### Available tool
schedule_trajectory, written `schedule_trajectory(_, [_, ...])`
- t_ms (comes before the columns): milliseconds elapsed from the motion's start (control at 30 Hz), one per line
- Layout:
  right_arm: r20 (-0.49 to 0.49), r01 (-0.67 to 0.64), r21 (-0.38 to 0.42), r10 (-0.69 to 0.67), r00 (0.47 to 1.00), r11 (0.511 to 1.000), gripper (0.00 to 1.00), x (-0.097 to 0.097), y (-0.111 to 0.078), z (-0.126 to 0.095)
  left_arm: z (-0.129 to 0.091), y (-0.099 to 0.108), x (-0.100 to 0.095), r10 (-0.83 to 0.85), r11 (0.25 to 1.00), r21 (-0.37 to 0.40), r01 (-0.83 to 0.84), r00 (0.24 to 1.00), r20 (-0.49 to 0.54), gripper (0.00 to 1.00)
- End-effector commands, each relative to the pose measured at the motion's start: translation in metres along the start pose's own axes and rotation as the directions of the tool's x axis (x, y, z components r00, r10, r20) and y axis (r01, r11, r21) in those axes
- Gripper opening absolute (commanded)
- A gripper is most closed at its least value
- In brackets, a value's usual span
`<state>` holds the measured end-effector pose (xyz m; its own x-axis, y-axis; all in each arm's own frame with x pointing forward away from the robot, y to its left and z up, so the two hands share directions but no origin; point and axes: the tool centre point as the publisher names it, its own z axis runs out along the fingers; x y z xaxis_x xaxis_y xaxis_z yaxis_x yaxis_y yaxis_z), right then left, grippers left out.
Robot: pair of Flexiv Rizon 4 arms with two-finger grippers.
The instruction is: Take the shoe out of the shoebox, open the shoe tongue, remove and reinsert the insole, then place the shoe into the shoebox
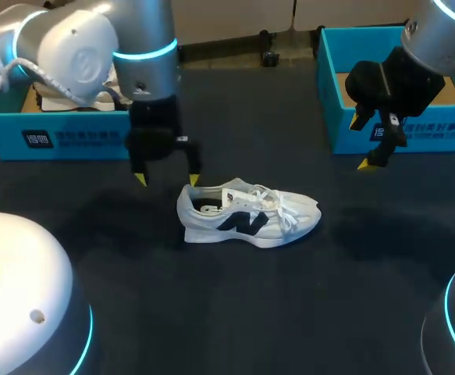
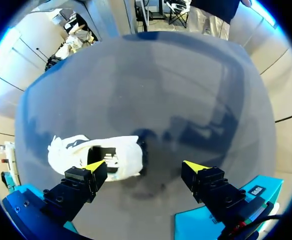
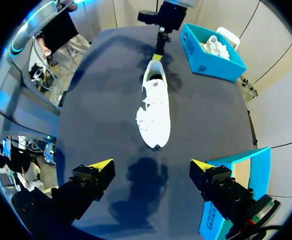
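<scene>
A white shoe [image 1: 247, 215] with a dark side logo lies on its sole in the middle of the dark table, toe to the right, laces loose. My left gripper [image 1: 166, 178] hangs open just above and left of the shoe's heel, holding nothing. In the left wrist view the shoe [image 2: 125, 155] lies beside one fingertip [image 2: 93, 165], not between the fingers. My right gripper [image 1: 365, 142] is open and empty, raised in front of the right shoebox [image 1: 414, 133]. From the right wrist the shoe [image 3: 155, 107] lies ahead of the right gripper [image 3: 153, 164], with the left gripper [image 3: 158, 45] beyond its heel.
An open blue shoebox [image 1: 71, 137] at the back left holds a second white shoe [image 1: 94, 100]. The blue shoebox at the back right looks empty inside. Dark table surface stretches in front of the shoe.
</scene>
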<state>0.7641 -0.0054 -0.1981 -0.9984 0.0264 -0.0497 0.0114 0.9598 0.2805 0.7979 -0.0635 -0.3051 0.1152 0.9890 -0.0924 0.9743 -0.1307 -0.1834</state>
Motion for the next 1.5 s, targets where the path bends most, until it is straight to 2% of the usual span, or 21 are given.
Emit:
schedule_trajectory(33, [-0.001, 0.0, 0.003, 0.0, 1.0, 1.0, 1.0, -0.001, 0.0, 0.001, 0.0, -0.003, 0.005, 0.003, 1.0, -0.006, -0.002, 0.999, 0.045, 1.0])
schedule_trajectory(333, [-0.001, 0.0, 0.003, 0.0, 1.0, 1.0, 1.0, -0.001, 0.0, 0.001, 0.0, -0.003, 0.005, 0.003, 1.0, -0.006, -0.002, 0.999, 0.045, 1.0])
schedule_trajectory(400, [-0.001, 0.0, 0.003, 0.0, 1.0, 1.0, 1.0, -0.001, 0.0, 0.001, -0.004, -0.004, 0.014, -0.098, 0.987, 0.135, 0.084, 0.99, 0.1, 1.0])
schedule_trajectory(433, [-0.001, 0.0, 0.003, 0.0, 1.0, 1.0, 1.0, -0.001, 0.0, 0.001, -0.008, -0.003, 0.018, -0.124, 0.986, 0.129, 0.109, 0.986, 0.113, 1.0])
schedule_trajectory(500, [-0.001, 0.0, 0.003, 0.0, 1.0, 1.0, 1.0, -0.001, 0.0, 0.001, -0.02, -0.004, 0.025, -0.251, 0.952, 0.218, 0.216, 0.957, 0.146, 1.0])
schedule_trajectory(567, [-0.001, 0.0, 0.003, 0.0, 1.0, 1.0, 1.0, -0.001, 0.0, 0.001, -0.03, -0.005, 0.027, -0.306, 0.933, 0.256, 0.253, 0.931, 0.197, 1.0])
schedule_trajectory(600, [-0.001, 0.0, 0.003, 0.0, 1.0, 1.0, 1.0, -0.001, 0.0, 0.001, -0.035, -0.006, 0.028, -0.361, 0.906, 0.304, 0.293, 0.911, 0.199, 1.0])
schedule_trajectory(667, [-0.001, 0.0, 0.003, 0.0, 1.0, 1.0, 1.0, -0.001, 0.0, 0.001, -0.04, -0.008, 0.031, -0.427, 0.879, 0.316, 0.357, 0.885, 0.188, 1.0])
schedule_trajectory(800, [-0.001, 0.0, 0.003, 0.0, 1.0, 1.0, 1.0, -0.001, 0.0, 0.001, -0.035, -0.014, 0.036, -0.553, 0.78, 0.425, 0.46, 0.824, 0.124, 1.0])
schedule_trajectory(833, [-0.001, 0.0, 0.003, 0.0, 1.0, 1.0, 1.0, -0.001, 0.0, 0.001, -0.033, -0.015, 0.038, -0.611, 0.725, 0.48, 0.494, 0.783, 0.117, 1.0])
schedule_trajectory(867, [-0.001, 0.0, 0.003, 0.0, 1.0, 1.0, 1.0, -0.001, 0.0, 0.001, -0.029, -0.015, 0.04, -0.655, 0.68, 0.501, 0.535, 0.751, 0.087, 1.0])
schedule_trajectory(1000, [-0.001, 0.0, 0.003, 0.0, 1.0, 1.0, 1.0, -0.001, 0.0, 0.001, -0.019, -0.02, 0.048, -0.753, 0.559, 0.547, 0.623, 0.658, 0.02, 1.0])
schedule_trajectory(1267, [-0.001, 0.0, 0.003, 0.0, 1.0, 1.0, 1.0, -0.001, 0.0, 0.001, -0.018, -0.022, 0.057, -0.871, 0.399, 0.626, 0.67, 0.49, 0.03, 1.0])
schedule_trajectory(1367, [-0.001, 0.0, 0.003, 0.0, 1.0, 1.0, 1.0, -0.001, 0.0, 0.001, -0.013, -0.026, 0.061, -0.89, 0.344, 0.65, 0.678, 0.456, -0.004, 1.0])
schedule_trajectory(1500, [-0.001, 0.0, 0.003, 0.0, 1.0, 1.0, 1.0, -0.001, 0.0, 0.001, -0.007, -0.031, 0.068, -0.902, 0.31, 0.673, 0.672, 0.432, -0.015, 1.0])
